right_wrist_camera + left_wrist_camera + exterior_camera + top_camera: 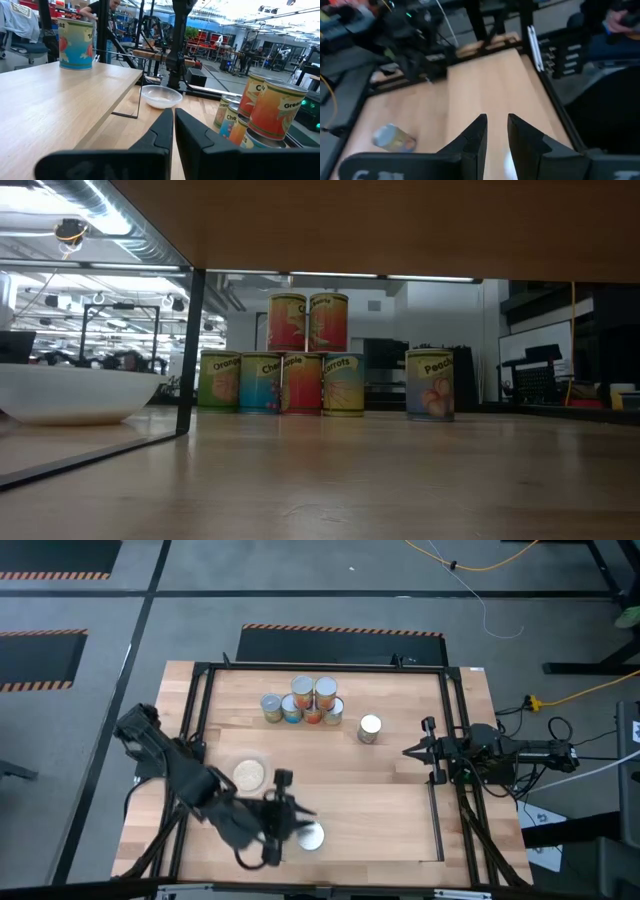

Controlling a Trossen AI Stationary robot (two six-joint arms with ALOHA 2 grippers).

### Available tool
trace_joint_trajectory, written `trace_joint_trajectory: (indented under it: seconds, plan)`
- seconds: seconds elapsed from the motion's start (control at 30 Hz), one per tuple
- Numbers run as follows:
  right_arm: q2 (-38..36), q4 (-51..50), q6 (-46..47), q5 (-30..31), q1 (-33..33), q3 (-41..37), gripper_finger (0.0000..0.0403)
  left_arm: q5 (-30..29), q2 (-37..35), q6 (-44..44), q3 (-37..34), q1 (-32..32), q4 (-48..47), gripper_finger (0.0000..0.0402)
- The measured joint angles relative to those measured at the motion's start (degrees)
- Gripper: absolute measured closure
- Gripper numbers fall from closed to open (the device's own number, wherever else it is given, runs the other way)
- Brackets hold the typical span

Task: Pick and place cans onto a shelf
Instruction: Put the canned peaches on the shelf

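Observation:
A can stands upright on the light-wood shelf, the raised panel over the table's near half; it also shows in the right wrist view. My left gripper hovers right beside it, its fingers a narrow gap apart and empty. A stack of several cans stands on the table at the far middle, two on a row of four. A single can stands to their right. My right gripper is shut and empty at the table's right.
A round clear dish with beige contents sits on the table left of centre, just beyond the shelf's far edge. A black metal frame rings the table. A person shows in the room beyond.

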Motion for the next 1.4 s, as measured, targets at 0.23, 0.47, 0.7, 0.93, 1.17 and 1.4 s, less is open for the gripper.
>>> trace_joint_trajectory:
  seconds: [0.23, 0.47, 0.7, 0.93, 1.17, 1.4]
  plan:
    - [0.0, 0.5, 0.2, 0.0, 0.0, 0.0, 0.0379, 0.0, -10.0, 5.1, 0.0, 3.3, -6.7, 0.0333]
    - [0.0, 1.5, 1.4, 1.7, 0.0, 0.0, 0.0367, 0.0, -19.9, 4.9, -13.2, 8.9, -4.5, 0.0333]
    - [0.0, 4.1, 7.8, 6.4, 0.0, 0.0, 0.0279, 6.7, -30.0, 6.1, -37.7, 14.9, 16.5, 0.0333]
    - [0.4, 4.3, 13.3, 10.6, 0.0, 3.5, 0.0213, 14.0, -36.4, 6.2, -54.8, 21.6, 32.9, 0.0333]
    - [3.4, 1.4, 10.5, 12.1, -0.3, 12.6, 0.0213, 17.3, -38.7, 6.2, -64.2, 27.1, 41.6, 0.0333]
    - [13.4, -10.0, 7.6, 19.0, -2.5, 24.7, 0.0218, 21.2, -38.9, 6.2, -69.8, 31.7, 47.4, 0.0333]
